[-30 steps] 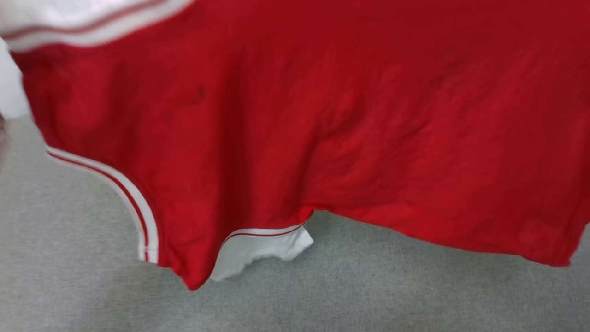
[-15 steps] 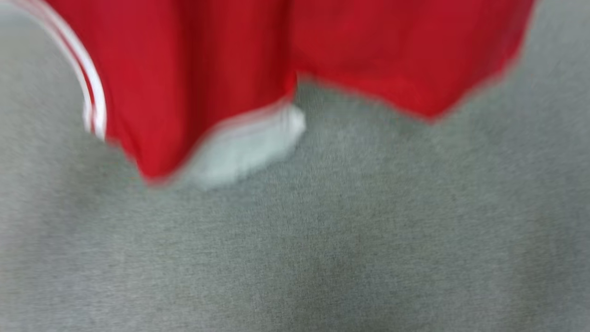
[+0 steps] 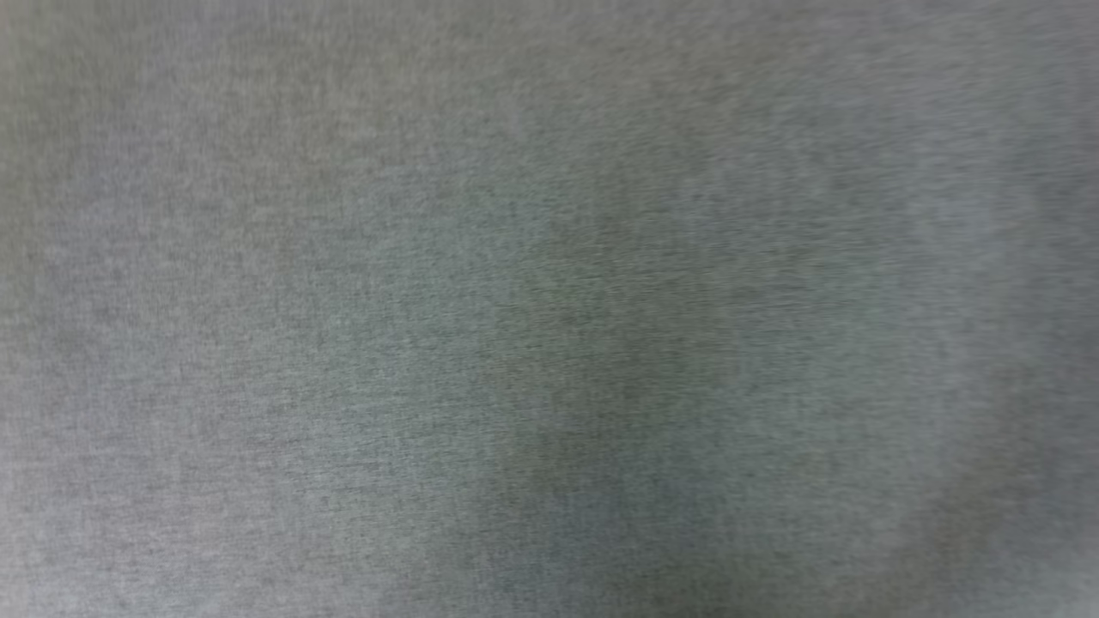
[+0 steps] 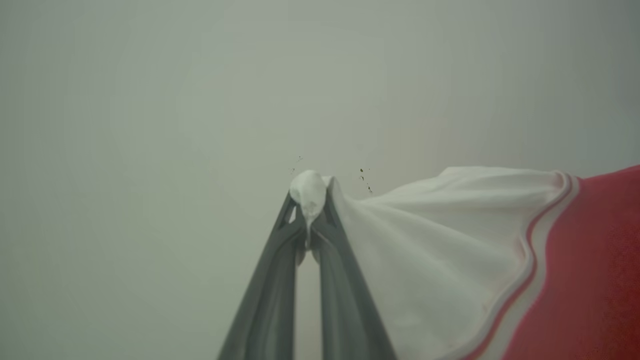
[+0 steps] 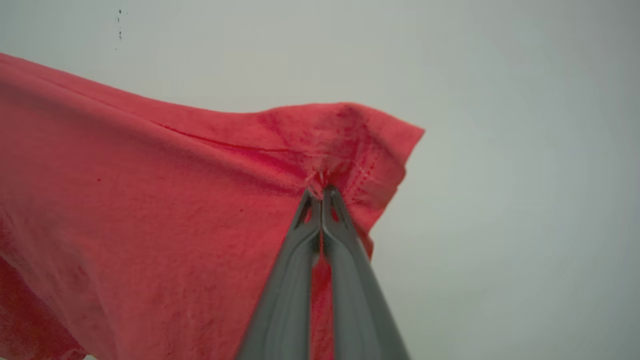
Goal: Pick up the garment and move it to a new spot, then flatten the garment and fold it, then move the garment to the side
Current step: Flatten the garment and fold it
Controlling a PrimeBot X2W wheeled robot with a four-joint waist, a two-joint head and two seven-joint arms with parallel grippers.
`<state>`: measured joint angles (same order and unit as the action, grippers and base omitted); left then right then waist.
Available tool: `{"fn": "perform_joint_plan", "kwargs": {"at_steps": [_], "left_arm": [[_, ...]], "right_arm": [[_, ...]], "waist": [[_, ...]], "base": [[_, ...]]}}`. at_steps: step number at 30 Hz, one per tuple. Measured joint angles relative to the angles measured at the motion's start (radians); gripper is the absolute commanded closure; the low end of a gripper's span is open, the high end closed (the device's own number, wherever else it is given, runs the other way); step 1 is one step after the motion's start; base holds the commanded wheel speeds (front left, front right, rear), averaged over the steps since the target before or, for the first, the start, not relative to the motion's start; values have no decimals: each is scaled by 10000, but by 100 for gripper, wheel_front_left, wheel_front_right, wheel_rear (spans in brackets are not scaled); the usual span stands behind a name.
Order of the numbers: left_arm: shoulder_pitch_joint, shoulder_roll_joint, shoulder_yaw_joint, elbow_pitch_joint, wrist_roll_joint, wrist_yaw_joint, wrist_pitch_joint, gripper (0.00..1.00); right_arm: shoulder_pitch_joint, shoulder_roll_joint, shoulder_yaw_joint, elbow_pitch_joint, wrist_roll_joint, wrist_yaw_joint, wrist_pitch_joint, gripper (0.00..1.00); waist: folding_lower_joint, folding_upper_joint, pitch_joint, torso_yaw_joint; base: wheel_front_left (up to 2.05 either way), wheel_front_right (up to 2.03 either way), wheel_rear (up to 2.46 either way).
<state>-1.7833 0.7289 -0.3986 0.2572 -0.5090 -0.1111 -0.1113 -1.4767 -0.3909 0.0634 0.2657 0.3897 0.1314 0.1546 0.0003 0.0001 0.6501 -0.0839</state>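
The garment [image 4: 595, 280] hangs in the air, stretched between the two claws against a plain pale backdrop [image 4: 150, 125]. The left claw [image 4: 310, 197] is pinched tight on the tip of a white short sleeve [image 4: 440, 240], and a small knob of white cloth bulges out past its fingertips. From there the sleeve fans out to the right in taut folds, up to a white-and-red striped trim [image 4: 530, 260] and then the bright red body. The right claw [image 5: 320, 189] is clamped shut on the red cloth just inside a corner, where the fabric puckers around the tips and a line of stitching shows. The thin red jersey spreads away to the left in soft wrinkles. Below lies a grey, flecked surface [image 3: 549, 309], seen blurred.
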Motion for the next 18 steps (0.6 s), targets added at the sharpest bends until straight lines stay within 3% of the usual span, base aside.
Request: {"fn": "perform_joint_plan", "kwargs": {"at_steps": [3,4,8,18], "left_arm": [[-32,-268,-316,679,10,-65,-418,100],[314,-481,-468,1131,-253,-111,-836,100],[1662,-830,-654,1521,-451,-117,-1266,100],[6302,-1601,-918,865,-794,73,-1486,100]], "right_arm": [[81,77,295,593,-111,0,-464,100],[324,75,568,961,-203,-2,-1139,100],[1090,-40,1241,1590,-259,-2,-1651,100],[3891,-332,1923,2573,564,-4,-2433,100]], "waist": [[0,0,291,175],[0,0,449,391],[0,0,449,639],[-2,0,-719,1009]], "base": [[0,0,0],[0,0,0],[0,0,0],[0,0,0]]}}
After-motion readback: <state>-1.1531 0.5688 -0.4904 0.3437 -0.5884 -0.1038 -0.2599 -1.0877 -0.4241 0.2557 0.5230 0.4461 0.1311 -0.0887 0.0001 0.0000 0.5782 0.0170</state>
